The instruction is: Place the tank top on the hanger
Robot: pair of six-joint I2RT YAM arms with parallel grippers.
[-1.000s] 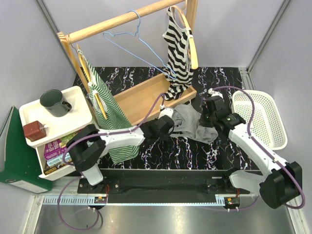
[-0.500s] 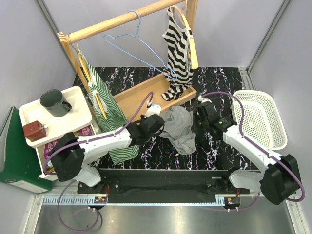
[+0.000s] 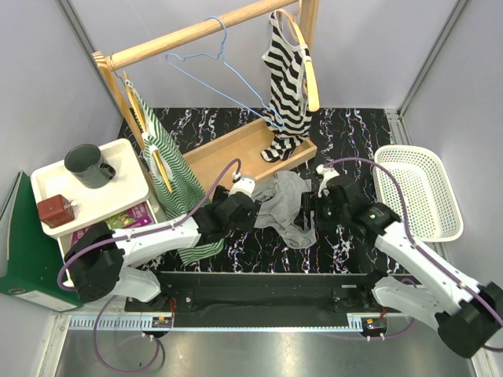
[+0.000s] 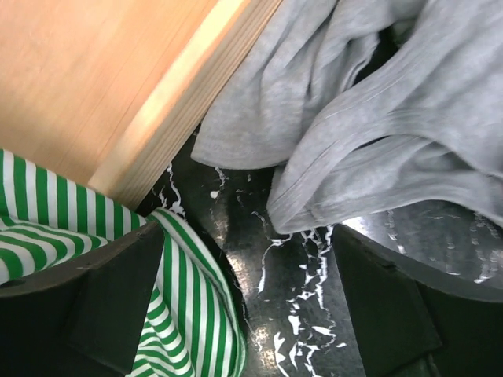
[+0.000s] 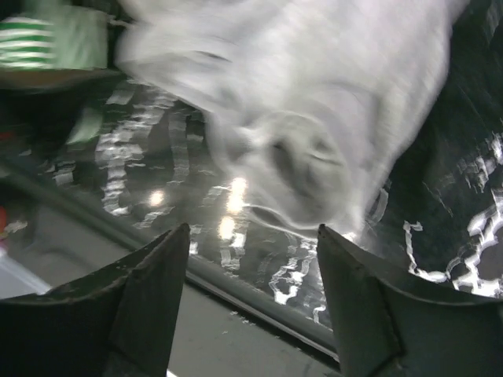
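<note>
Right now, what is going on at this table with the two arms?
Two robot arms are working on a grey tank top, which lies crumpled on the black mat between them. The left gripper and the right gripper are both open, one at each side of the top, and neither holds it. The light-blue hanger hangs bare on the wooden rail, so the top is not on it yet.

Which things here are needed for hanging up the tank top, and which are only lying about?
Needed: grey tank top, light-blue wire hanger.
Lying about: black-and-white striped top, green striped top, mug, white basket, red box.
</note>
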